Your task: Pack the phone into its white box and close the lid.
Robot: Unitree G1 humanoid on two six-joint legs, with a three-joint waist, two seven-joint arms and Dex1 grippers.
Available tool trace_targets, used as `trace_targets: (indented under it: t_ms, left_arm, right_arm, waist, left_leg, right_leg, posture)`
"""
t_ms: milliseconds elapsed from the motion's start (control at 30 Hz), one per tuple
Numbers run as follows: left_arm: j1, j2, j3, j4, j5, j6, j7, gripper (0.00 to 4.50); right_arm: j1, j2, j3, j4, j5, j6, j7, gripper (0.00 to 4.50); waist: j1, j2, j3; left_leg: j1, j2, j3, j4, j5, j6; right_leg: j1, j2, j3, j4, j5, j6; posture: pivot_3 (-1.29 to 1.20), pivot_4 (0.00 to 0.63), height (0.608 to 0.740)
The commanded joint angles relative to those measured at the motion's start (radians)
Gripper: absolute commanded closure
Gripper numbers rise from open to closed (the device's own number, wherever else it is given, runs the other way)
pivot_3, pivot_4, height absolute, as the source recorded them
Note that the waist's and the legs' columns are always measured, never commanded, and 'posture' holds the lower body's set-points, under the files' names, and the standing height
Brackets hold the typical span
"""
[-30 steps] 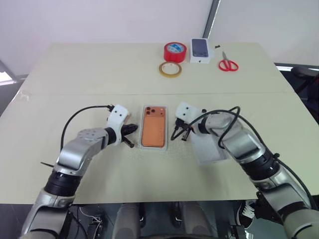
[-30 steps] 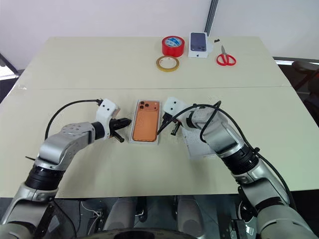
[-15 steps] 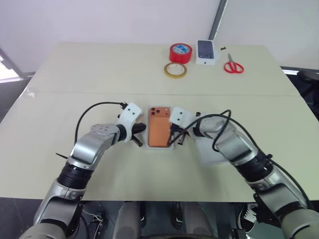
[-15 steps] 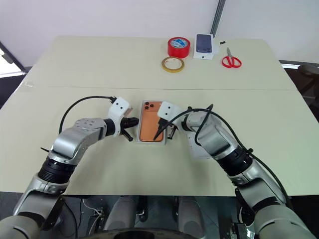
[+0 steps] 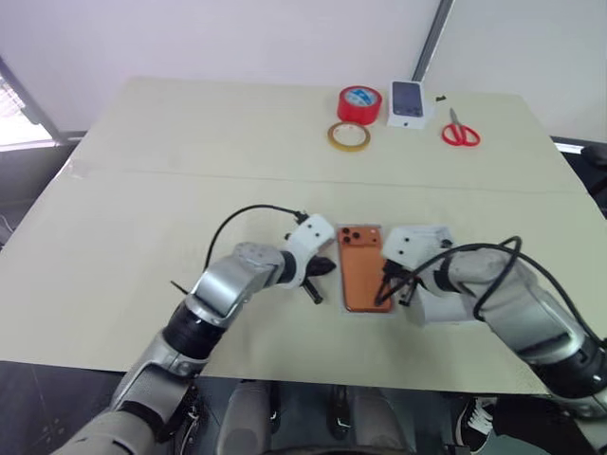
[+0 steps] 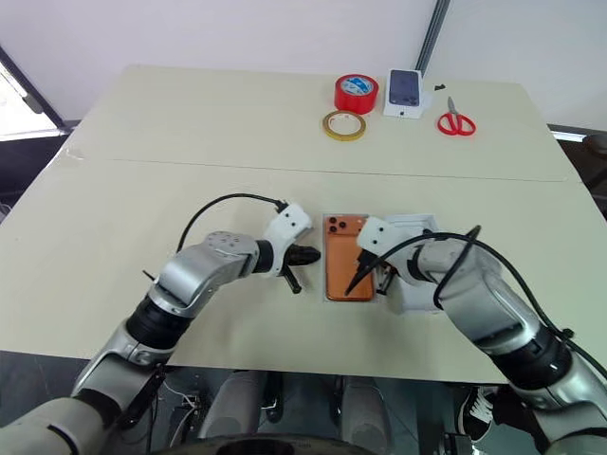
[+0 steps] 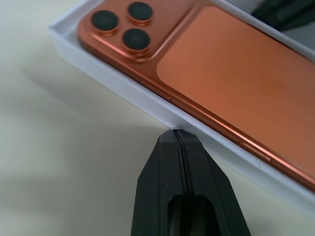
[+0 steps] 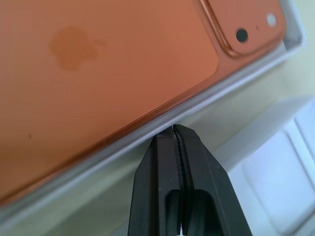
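1. Clenched tight on nothing, my left gripper (image 7: 178,135) has its tip right at the white box (image 7: 147,101)'s long outer wall.
2. Clenched too, my right gripper (image 8: 175,132) sits at the opposite long wall.
3. Between my grippers the phone (image 5: 360,279) lies back-up inside the box, lenses at the far end.
4. Just beyond my right gripper lies the white lid (image 6: 414,227) on the table (image 5: 190,152).

At the far edge of the beige counter (image 5: 190,142) stand a red tape roll (image 5: 359,103) and a small white phone box (image 5: 408,101). A tan tape ring (image 5: 349,136) lies just in front of the red roll, and red-handled scissors (image 5: 461,132) lie beside the box.
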Motion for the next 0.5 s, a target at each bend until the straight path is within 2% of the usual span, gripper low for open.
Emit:
trace_targets:
  t_ms: [33, 233, 433, 500]
  left_arm:
    - [-0.017, -0.081, -0.103, -0.002, -0.039, 0.001, -0.064, 4.49]
    - [-0.025, -0.087, -0.094, 0.033, -0.026, -0.013, -0.078, 4.49]
    - [-0.019, -0.037, -0.029, 0.009, -0.034, -0.009, -0.102, 4.49]
    - [-0.007, 0.008, 0.022, -0.015, -0.043, -0.002, -0.109, 4.49]
  right_arm:
    - [0.019, -0.008, -0.025, -0.101, 0.046, 0.007, 0.007, 4.50]
    - [0.044, -0.045, -0.069, -0.116, 0.059, 0.024, 0.003, 4.50]
    - [0.077, -0.146, -0.189, -0.125, 0.127, -0.039, 0.071, 4.50]
    - [0.086, -0.183, -0.257, -0.122, 0.171, -0.048, 0.113, 4.50]
  waist:
    - [-0.001, 0.000, 0.000]
    - [0.000, 0.000, 0.000]
    - [-0.003, 0.000, 0.000]
    - [-0.004, 0.000, 0.000]
  left_leg:
    - [0.000, 0.000, 0.000, 0.000, 0.000, 0.000]
    - [0.000, 0.000, 0.000, 0.000, 0.000, 0.000]
    - [0.000, 0.000, 0.000, 0.000, 0.000, 0.000]
    - [0.000, 0.000, 0.000, 0.000, 0.000, 0.000]
  right_leg:
    - [0.000, 0.000, 0.000, 0.000, 0.000, 0.000]
    - [0.000, 0.000, 0.000, 0.000, 0.000, 0.000]
    - [0.000, 0.000, 0.000, 0.000, 0.000, 0.000]
    - [0.000, 0.000, 0.000, 0.000, 0.000, 0.000]
  posture:
    - [0.00, 0.150, 0.740]
    - [0.00, 0.150, 0.740]
    - [0.00, 0.150, 0.740]
    - [0.00, 0.150, 0.740]
